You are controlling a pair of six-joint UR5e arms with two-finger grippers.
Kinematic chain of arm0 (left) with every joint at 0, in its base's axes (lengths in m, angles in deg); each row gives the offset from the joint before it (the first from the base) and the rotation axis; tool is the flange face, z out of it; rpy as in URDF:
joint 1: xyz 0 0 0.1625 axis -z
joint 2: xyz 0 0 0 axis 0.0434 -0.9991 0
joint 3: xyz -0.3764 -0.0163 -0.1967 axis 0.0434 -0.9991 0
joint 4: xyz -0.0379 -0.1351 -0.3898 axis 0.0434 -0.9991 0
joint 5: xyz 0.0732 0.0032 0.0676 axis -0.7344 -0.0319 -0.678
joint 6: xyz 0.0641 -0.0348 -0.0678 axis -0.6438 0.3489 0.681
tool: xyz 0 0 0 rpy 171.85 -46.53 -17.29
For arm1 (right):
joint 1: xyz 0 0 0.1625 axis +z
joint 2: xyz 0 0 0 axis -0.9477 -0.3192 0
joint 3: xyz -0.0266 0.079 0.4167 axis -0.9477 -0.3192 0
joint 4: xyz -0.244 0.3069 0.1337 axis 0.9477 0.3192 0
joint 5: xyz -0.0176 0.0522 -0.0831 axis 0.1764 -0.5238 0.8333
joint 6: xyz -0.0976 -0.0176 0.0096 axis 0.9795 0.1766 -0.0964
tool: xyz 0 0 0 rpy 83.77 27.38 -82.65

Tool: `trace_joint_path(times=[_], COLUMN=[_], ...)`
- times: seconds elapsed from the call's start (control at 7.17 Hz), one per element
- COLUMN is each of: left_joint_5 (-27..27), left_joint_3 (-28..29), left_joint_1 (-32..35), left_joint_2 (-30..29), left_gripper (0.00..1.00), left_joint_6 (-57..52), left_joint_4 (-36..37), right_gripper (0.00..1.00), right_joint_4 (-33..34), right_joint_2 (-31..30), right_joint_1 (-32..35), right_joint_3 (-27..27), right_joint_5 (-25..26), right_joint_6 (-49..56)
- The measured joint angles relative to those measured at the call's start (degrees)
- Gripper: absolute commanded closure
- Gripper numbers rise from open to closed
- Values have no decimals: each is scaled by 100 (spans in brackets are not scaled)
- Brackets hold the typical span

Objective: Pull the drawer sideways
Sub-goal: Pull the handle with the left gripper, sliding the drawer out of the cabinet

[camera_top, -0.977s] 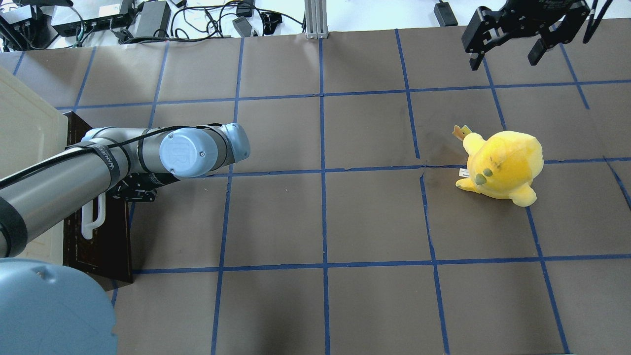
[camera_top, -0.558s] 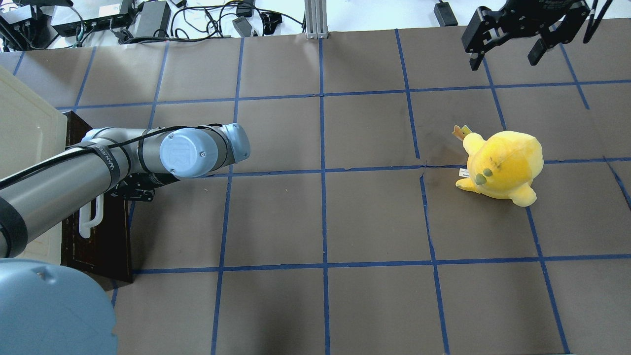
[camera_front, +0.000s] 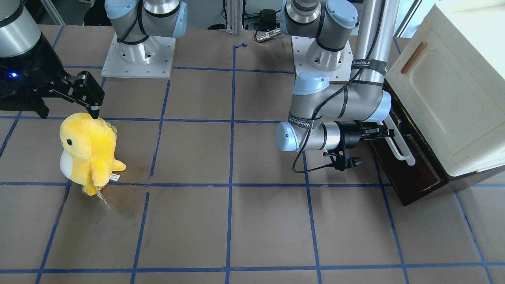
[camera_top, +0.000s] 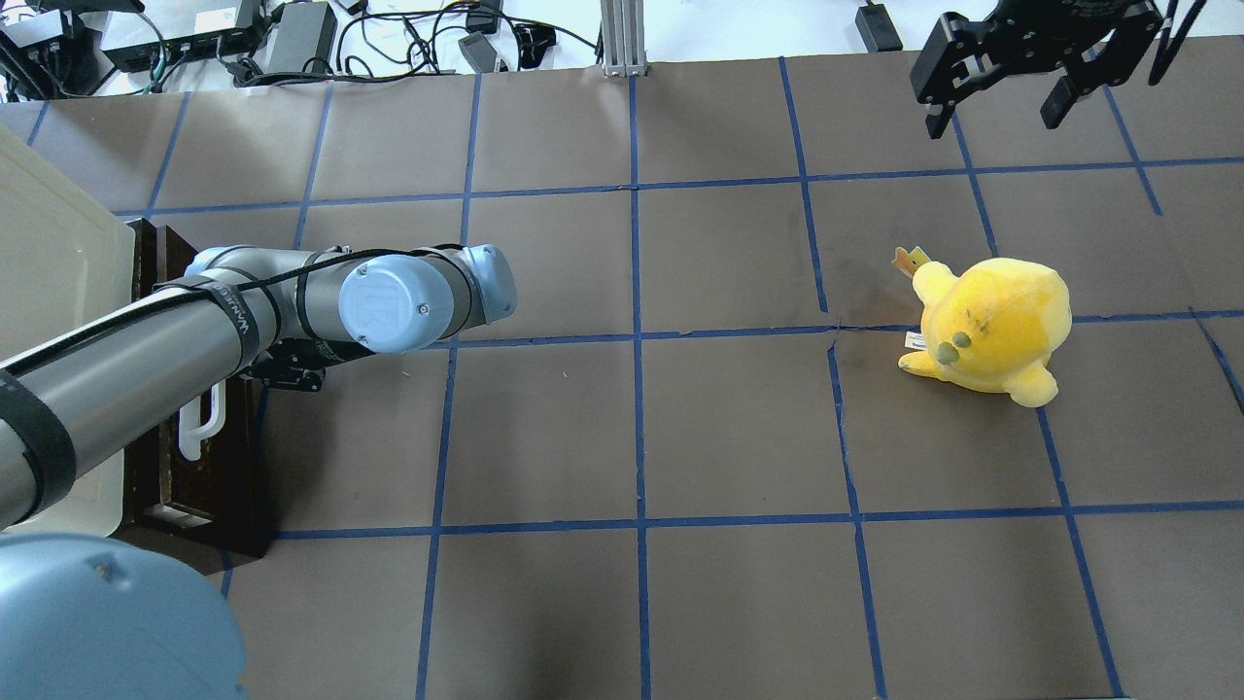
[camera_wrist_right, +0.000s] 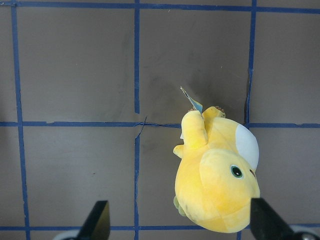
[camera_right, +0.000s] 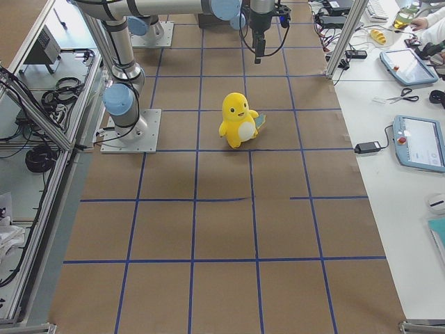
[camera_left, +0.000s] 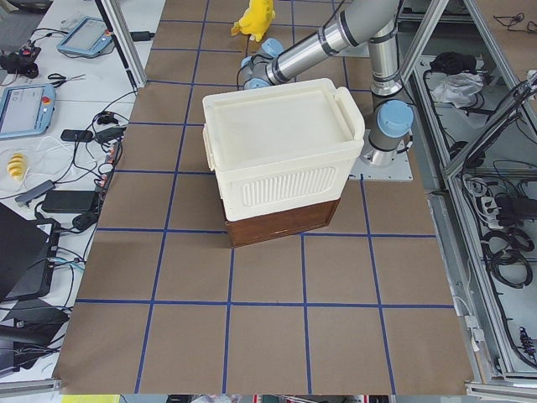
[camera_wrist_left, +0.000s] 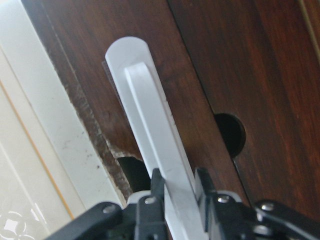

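I've got left gripper (camera_wrist_left: 175,182) pinching white bar handle (camera_wrist_left: 150,120) of drawer (camera_top: 222,476), table's left end, under cream cabinet (camera_top: 58,272). Drawer looks barely out. Next: pull straight right, no twisting. Right gripper (camera_top: 996,115) wide, empty, far right.

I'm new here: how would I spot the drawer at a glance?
Find the big cream-white cabinet at the end of the table on the robot's left. The drawer is the dark-brown wooden front beneath it. Its long white bar handle, gripped by the left hand, sets it apart from the cream door with its small brown handle.
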Motion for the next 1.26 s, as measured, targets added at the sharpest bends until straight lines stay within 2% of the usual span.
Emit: trace_joint_path(times=[0.7,1.26], left_joint_5=[13,234], left_joint_3=[71,390], left_joint_1=[377,832], left_joint_2=[-17,-113], left_gripper=[100,100], left_joint_6=[-3,-67], left_joint_4=[-2,-16], right_gripper=[0,0], right_joint_4=[0,0], right_joint_2=[0,0], right_joint_1=[0,0], right_joint_3=[0,0], right_joint_5=[0,0], right_joint_6=[0,0])
